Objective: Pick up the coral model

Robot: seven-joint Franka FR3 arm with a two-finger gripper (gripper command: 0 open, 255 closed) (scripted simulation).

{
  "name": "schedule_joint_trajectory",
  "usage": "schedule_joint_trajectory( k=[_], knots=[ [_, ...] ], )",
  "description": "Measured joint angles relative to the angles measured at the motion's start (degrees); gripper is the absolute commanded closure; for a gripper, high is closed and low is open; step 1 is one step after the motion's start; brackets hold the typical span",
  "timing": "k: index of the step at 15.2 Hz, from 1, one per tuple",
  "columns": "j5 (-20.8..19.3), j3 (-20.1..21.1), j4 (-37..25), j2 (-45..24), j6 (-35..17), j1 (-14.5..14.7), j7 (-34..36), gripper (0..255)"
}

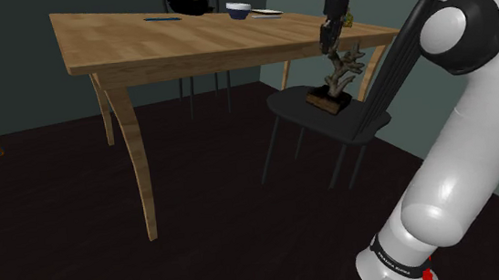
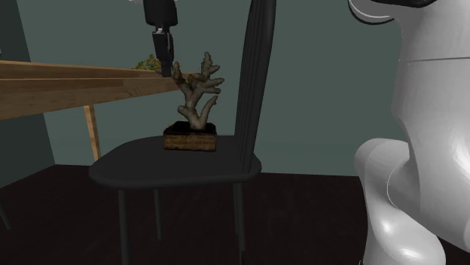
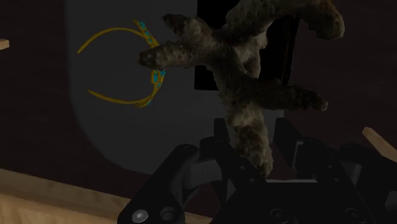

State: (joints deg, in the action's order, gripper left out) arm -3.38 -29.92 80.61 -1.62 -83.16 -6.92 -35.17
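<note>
The coral model (image 1: 343,74) is a brownish branching piece on a dark wooden base (image 1: 327,100). It stands on the seat of a black chair (image 1: 302,114) beside the table. My black gripper (image 1: 328,39) comes down from above and is shut on an upper branch on the coral's table side. From the second exterior view, the gripper (image 2: 166,66) clasps the left branch of the coral (image 2: 197,96), and the base (image 2: 190,138) appears to rest on the seat (image 2: 143,167). The wrist view has the coral (image 3: 248,95) rising between the fingers (image 3: 219,149).
A wooden table (image 1: 185,39) carries a blue bowl (image 1: 239,11), a blue pen (image 1: 161,19) and a plate (image 1: 267,14); its edge lies close to the gripper. The chair's tall back (image 2: 252,83) stands right behind the coral. A yellow beaded hoop (image 3: 137,67) shows past the coral.
</note>
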Motion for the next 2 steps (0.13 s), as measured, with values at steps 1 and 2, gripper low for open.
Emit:
schedule_joint_trajectory(
  k=[1, 2],
  knots=[
    [0.2, -0.1, -1.2, -0.3, 0.9, -0.1, -0.2, 255],
    [0.3, -0.1, -1.9, -0.5, 1.4, -0.1, -0.3, 255]
  ],
)
